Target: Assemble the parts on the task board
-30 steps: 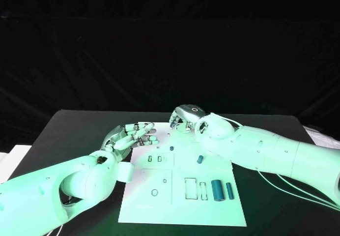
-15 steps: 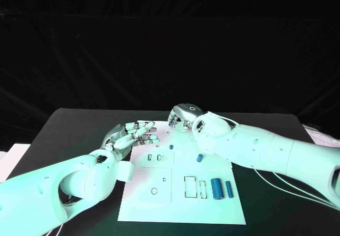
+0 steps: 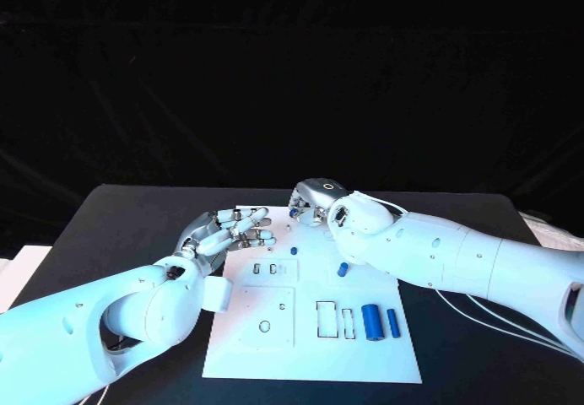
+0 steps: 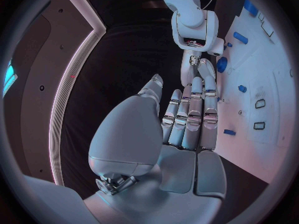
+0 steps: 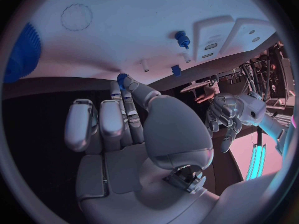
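While on the task board (image 3: 310,354), blue parts (image 3: 372,322)

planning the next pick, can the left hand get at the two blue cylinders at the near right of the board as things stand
Probably not easily. The left hand sits at the task board's far left corner, and the two blue cylinders lie across it, on the near side of the right arm. The right hand is nearer.

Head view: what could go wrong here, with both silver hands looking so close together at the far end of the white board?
1. The left hand and right hand look close, but the left is much higher; they might collide if it comes down.
2. A tiny blue piece sits at the right hand's fingertips; it may slip off near the white task board's edge.
3. The white right arm hangs beside a loose small blue peg and could knock it.
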